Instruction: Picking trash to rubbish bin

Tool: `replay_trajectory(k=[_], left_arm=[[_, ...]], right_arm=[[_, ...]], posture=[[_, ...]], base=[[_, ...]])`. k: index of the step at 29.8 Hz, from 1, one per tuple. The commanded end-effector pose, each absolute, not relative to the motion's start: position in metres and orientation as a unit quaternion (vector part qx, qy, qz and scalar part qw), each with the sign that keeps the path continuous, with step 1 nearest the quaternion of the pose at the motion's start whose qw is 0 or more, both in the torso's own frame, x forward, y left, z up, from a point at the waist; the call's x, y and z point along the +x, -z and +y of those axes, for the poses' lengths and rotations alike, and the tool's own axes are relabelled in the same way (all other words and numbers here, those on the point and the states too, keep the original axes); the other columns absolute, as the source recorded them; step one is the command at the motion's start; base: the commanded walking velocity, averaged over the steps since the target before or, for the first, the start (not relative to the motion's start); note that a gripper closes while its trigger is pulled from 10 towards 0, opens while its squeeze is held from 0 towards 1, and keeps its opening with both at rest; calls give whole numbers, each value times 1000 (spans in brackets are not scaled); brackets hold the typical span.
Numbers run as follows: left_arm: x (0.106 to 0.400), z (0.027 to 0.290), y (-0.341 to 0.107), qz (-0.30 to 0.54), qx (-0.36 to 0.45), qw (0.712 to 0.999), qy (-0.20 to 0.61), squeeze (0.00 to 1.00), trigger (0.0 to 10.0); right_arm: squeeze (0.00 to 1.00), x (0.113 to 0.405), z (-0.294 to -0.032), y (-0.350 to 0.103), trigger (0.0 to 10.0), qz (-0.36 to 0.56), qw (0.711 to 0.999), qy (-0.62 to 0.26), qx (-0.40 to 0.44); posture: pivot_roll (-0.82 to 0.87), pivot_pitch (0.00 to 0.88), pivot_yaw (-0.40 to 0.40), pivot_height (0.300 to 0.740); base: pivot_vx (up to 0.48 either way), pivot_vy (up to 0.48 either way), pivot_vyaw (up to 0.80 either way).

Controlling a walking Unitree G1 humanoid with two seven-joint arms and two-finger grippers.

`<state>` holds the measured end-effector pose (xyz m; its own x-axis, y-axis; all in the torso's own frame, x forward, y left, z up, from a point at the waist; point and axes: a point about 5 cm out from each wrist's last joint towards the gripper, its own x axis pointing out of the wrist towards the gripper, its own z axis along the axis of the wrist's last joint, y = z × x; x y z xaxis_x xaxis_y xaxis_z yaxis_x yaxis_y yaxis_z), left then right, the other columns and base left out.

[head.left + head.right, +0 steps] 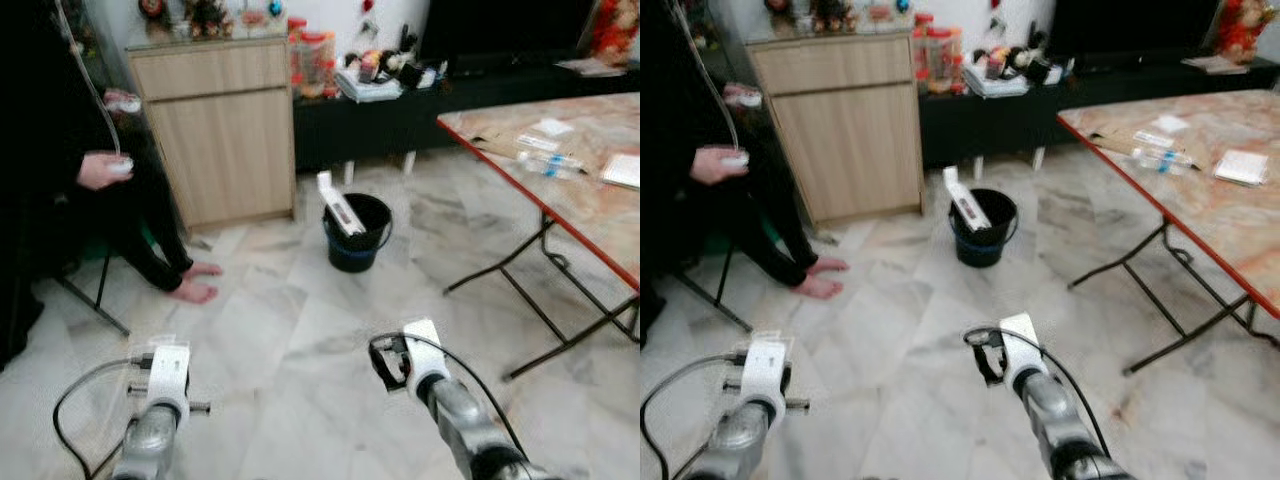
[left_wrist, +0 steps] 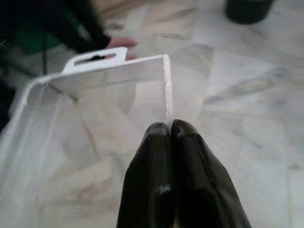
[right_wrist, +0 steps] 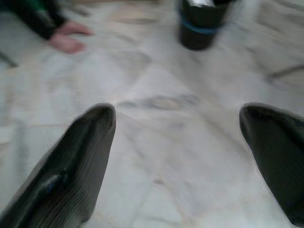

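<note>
A black rubbish bin (image 1: 357,232) stands on the marble floor ahead, with a white carton (image 1: 338,208) sticking out of it. My left gripper (image 2: 171,124) is shut on the edge of a clear plastic package (image 2: 95,109) with a white hang tab, held above the floor. My left arm (image 1: 165,385) is low at the left. My right gripper (image 3: 178,111) is open with nothing between its fingers, pointing over the floor toward the bin (image 3: 204,21). My right arm (image 1: 440,385) is low at the right, well short of the bin.
A person sits at the left holding small white things, bare feet (image 1: 195,290) on the floor. A wooden cabinet (image 1: 215,130) stands behind. A folding table (image 1: 590,215) at the right carries a plastic bottle (image 1: 548,162) and papers.
</note>
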<state>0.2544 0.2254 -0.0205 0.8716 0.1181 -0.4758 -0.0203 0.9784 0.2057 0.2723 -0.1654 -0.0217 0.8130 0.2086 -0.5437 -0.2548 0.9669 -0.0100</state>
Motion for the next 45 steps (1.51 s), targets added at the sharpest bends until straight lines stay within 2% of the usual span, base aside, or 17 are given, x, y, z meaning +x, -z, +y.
replay_trajectory(k=[1,11,45], left_arm=[[250,228,25,265,105,958,-37,0,10000],[233,231,39,306,98,946,-46,0,10000],[221,229,49,334,88,937,-51,0,10000]], right_arm=[[0,265,-163,29,10000,304,944,-121,-38],[0,241,-170,49,10000,356,929,-96,-29],[0,219,-168,65,10000,400,913,-79,-11]], posture=[[-47,31,-8,740],[-50,33,-6,740],[-44,6,0,740]], base=[[480,0,0],[480,0,0],[480,0,0]])
